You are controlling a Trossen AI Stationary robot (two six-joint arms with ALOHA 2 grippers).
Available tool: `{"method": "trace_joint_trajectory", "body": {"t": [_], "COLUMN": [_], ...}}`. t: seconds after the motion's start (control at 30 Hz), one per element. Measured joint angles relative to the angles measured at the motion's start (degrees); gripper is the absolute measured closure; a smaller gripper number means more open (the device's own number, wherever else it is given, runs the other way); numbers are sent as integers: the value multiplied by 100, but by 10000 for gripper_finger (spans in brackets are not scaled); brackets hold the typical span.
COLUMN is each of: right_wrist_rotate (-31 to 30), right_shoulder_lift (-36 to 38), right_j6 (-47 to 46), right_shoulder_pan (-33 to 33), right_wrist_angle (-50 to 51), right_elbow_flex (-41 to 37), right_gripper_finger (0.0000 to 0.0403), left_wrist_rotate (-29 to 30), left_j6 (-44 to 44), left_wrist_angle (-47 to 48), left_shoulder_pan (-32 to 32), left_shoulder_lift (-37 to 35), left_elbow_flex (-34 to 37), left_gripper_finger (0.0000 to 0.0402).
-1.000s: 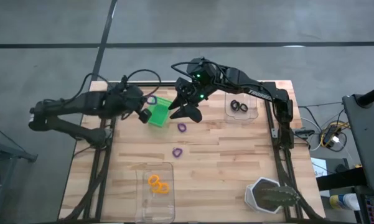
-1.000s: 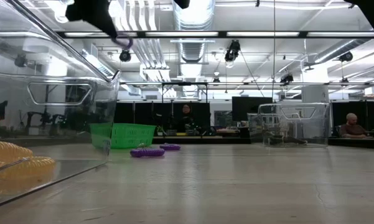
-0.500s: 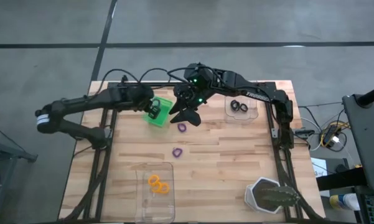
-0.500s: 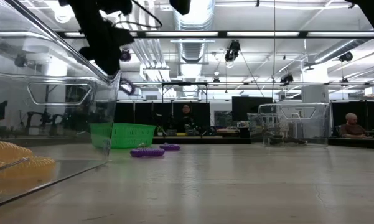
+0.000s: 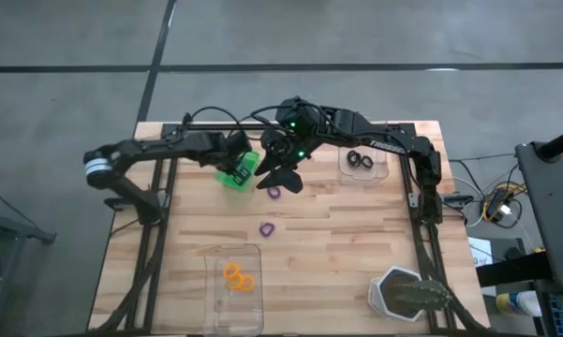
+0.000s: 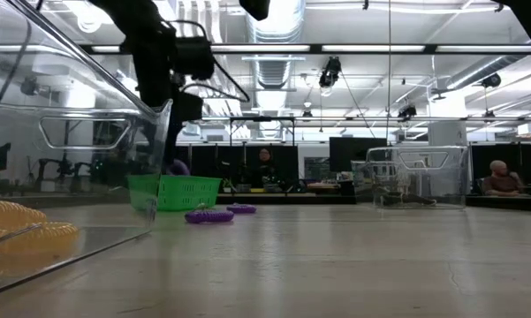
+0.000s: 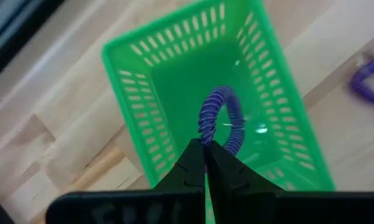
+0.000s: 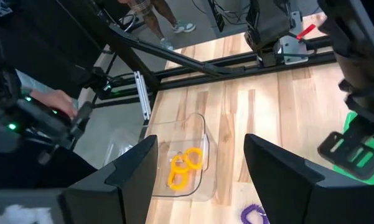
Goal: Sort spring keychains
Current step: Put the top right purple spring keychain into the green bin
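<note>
My left gripper point(image 7: 205, 148) is shut on a purple spring keychain point(image 7: 221, 118) over the small green bin point(image 7: 168, 74), which stands at the table's far middle point(image 5: 232, 176). In the low view the keychain point(image 6: 178, 166) hangs just above the bin's rim point(image 6: 175, 182). My right gripper point(image 5: 279, 174) hovers open beside the bin, with nothing between its fingers. Two more purple keychains point(image 5: 274, 192) point(image 5: 267, 228) lie flat on the table. Orange ones point(image 5: 236, 276) lie in a clear tray near the front, black ones point(image 5: 361, 161) in a clear tray at the far right. My left gripper pinches one stretch of the purple keychain's coil point(image 7: 205, 138) between its two fingertips. The fingers slant steeply down from the table's left side. The ring stands on edge beyond the fingertips, over the bin's inside and clear of the table.
A pale hexagonal pot with a cactus-like plant sits at the near right corner. The right arm reaches over the table's far middle, close to the green bin and my left gripper point(image 5: 246, 168). Bare wood lies between the trays.
My left gripper has come down and toward the table's right, tipping more steeply, and has carried the purple keychain from high beside the green bin to just over its opening. It has stayed shut on the keychain.
</note>
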State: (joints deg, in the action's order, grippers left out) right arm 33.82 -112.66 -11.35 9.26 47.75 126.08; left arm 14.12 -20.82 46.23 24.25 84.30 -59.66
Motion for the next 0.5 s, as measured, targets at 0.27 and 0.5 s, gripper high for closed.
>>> {"method": "trace_joint_trajectory", "body": {"t": [0.27,0.5], "right_wrist_rotate": [2,4], "right_shoulder_lift": [0,0], "right_j6": [0,48], "right_shoulder_pan": [-39,-52], "right_wrist_angle": [0,2], "right_elbow_flex": [0,0], "right_gripper_finger": [170,170], "left_wrist_rotate": [-333,-335], "left_j6": [-32,-137], "left_wrist_angle": [-59,-124], "left_shoulder_pan": [165,194], "left_shoulder_lift": [496,503], "left_elbow_flex": [0,2], "left_gripper_finger": [396,368]}}
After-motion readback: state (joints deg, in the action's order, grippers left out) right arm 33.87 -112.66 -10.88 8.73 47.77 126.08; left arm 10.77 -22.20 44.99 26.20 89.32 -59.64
